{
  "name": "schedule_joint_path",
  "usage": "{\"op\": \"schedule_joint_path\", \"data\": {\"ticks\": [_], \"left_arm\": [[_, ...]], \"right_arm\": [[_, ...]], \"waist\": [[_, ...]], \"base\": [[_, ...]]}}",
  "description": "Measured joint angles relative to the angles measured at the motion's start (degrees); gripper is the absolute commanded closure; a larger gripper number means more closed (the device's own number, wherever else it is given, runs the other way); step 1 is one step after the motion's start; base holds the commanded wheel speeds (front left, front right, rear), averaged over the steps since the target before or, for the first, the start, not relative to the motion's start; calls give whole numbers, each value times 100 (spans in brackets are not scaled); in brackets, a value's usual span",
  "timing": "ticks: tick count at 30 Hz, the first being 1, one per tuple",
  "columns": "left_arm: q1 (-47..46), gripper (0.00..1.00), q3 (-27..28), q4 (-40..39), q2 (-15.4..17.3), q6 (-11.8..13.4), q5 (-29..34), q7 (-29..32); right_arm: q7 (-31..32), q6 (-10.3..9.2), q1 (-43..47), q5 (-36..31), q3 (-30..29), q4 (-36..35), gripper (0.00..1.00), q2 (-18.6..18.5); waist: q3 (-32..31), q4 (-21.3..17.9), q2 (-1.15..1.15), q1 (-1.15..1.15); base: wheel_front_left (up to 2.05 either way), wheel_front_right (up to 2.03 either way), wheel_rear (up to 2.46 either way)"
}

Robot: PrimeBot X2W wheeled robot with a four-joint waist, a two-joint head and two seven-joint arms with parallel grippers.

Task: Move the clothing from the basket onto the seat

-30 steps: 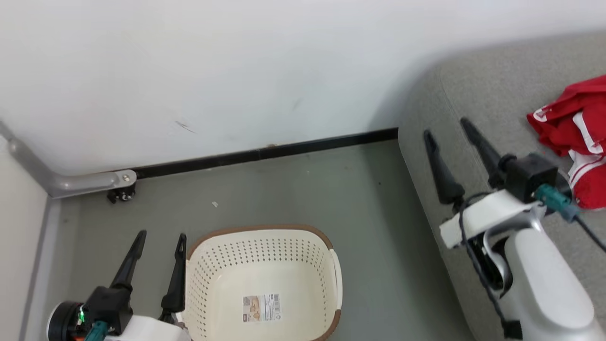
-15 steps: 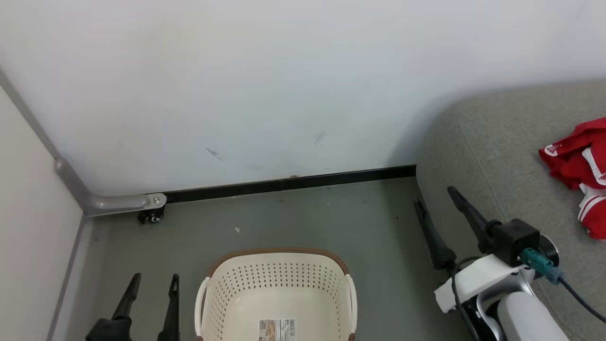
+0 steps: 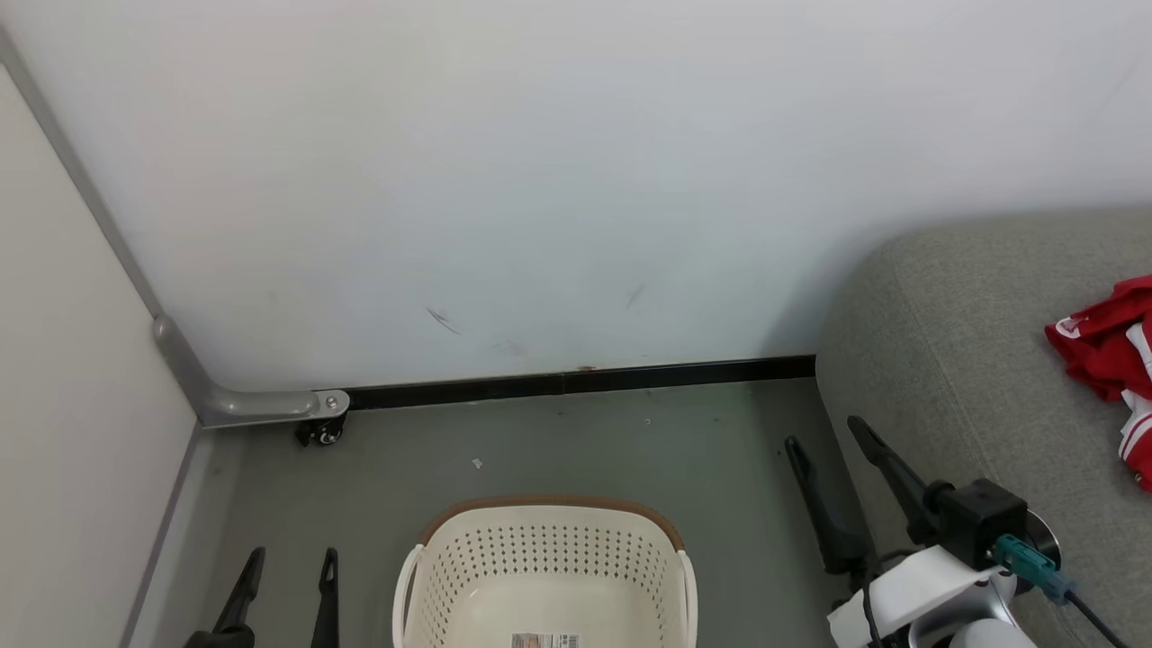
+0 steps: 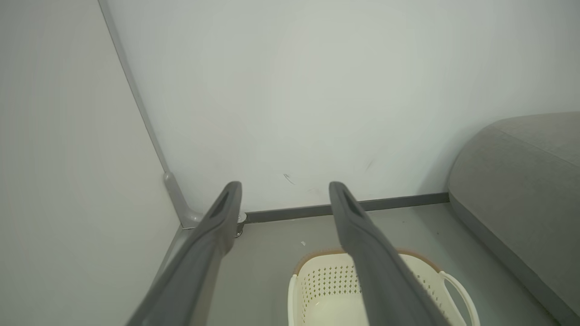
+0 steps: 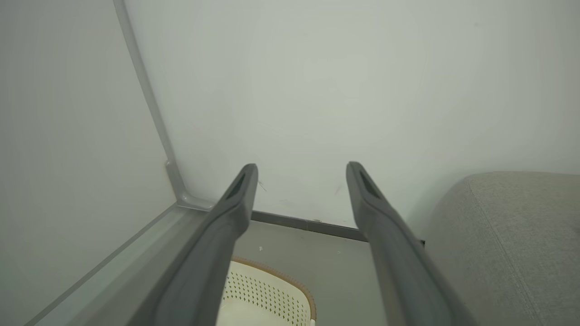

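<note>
Lying crumpled on the seat, the clothing looks soft and light, best pinched at a bunched fold; left pincer and right pincer gape wide, empty.

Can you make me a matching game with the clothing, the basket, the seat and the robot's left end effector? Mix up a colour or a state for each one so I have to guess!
Things:
1. clothing
2. basket
3. seat
4. left end effector

Colours or states:
a. grey and woven, with a rounded corner
b. red with white trim, lying on the seat
c. cream with little holes and a brown rim
d. dark fingers spread open, holding nothing

Right pairs: 1-b, 2-c, 3-a, 4-d
</note>
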Motion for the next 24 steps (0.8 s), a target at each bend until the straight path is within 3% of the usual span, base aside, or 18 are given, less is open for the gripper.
{"op": "schedule_joint_path", "data": {"ticks": [14,24], "left_arm": [[327,0,79,172,-7,53,-185,0],[350,0,-43,123,-5,-27,-285,0]], "right_arm": [[0,0,561,164,-8,-136,0,15],[0,0,877,311,-485,-81,0,35]], "waist": [[-156,7,0,0],[-155,-62,0,0]], "base": [[0,0,0],[0,0,0]]}}
